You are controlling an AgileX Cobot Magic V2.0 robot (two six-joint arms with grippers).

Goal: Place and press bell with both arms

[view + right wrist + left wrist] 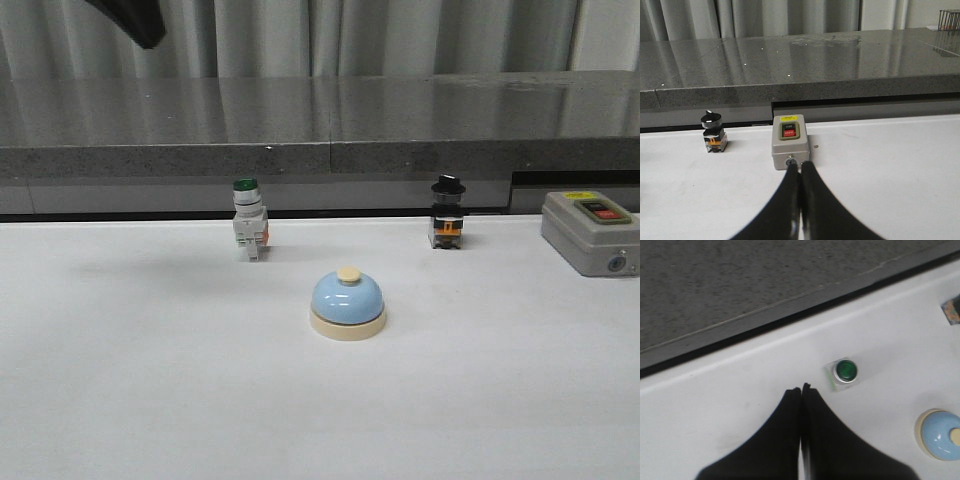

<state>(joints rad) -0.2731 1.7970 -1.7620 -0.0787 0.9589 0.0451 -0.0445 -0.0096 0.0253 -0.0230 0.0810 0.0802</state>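
Observation:
The light-blue bell [347, 303] with a cream base and cream knob stands upright on the white table, near its middle. The left wrist view catches it from above at the frame's edge, bell [941, 434]. My left gripper [801, 388] is shut and empty, high above the table beside the green-capped switch. In the front view only a dark piece of the left arm [130, 18] shows at the top left. My right gripper [800, 164] is shut and empty, well above the table just in front of the grey box. The right arm is out of the front view.
A white push-button switch with a green cap [247, 222] stands behind the bell to the left. A black-knobbed switch [448, 212] stands behind it to the right. A grey box with red and black buttons [592, 232] sits at the right edge. A grey stone ledge [320, 120] runs along the back.

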